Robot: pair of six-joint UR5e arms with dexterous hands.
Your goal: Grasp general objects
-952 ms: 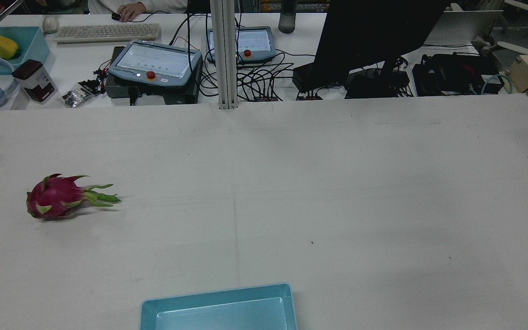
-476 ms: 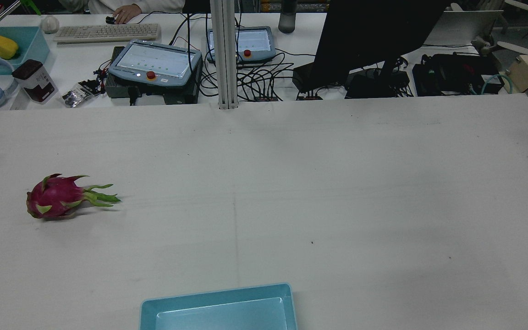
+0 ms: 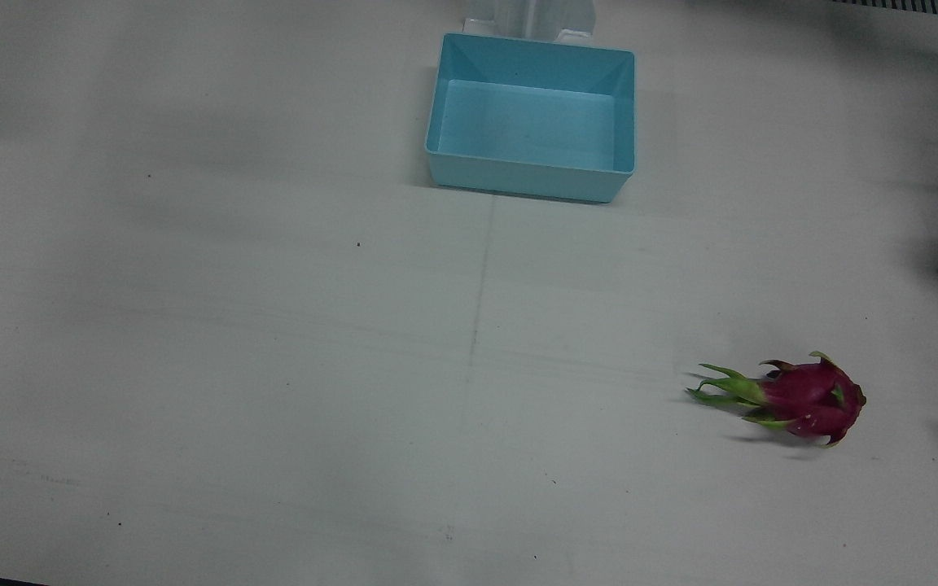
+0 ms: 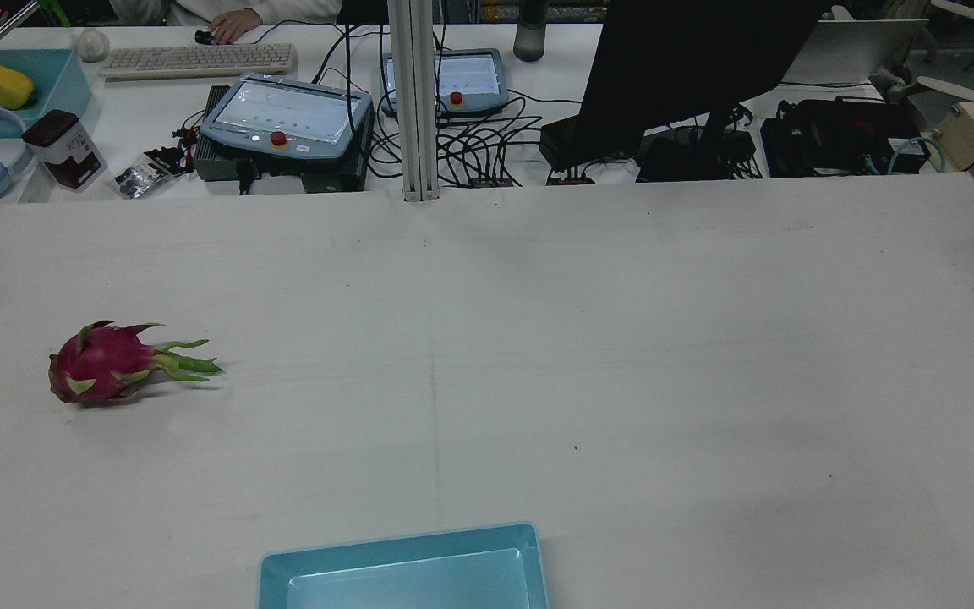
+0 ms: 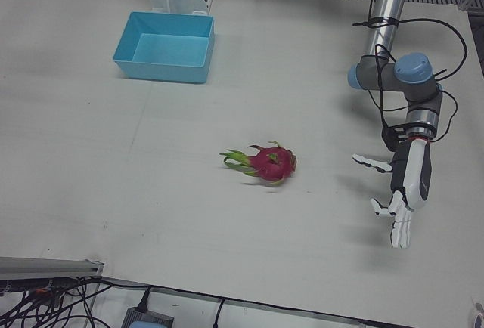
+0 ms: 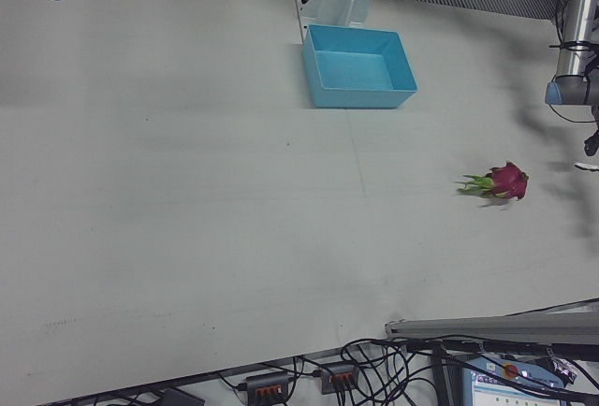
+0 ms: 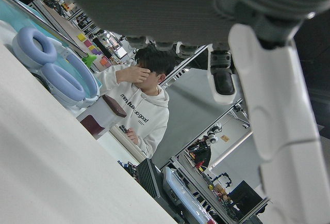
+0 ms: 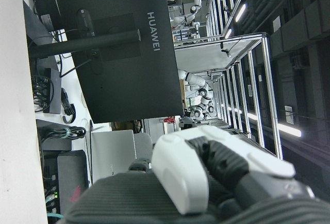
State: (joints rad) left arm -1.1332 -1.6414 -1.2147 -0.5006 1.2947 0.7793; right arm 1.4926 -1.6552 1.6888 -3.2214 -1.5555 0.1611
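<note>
Dragon fruit (image 5: pixel 271 165) lies on its side on the tabletop (image 5: pixel 151 192), well clear of the blue bin (image 5: pixel 165 46) at the far side, leafy tip pointing left in the left-front view. Your left hand (image 5: pixel 401 192) hangs to its right, fingers spread and empty. Bring it over the round red body, not the green scales, and close evenly. Your right hand is empty; its pose I cannot tell

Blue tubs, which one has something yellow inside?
The light blue plastic tub on the far desk holds a yellow thing. The light blue plastic bin on the robot's table is empty.
</note>
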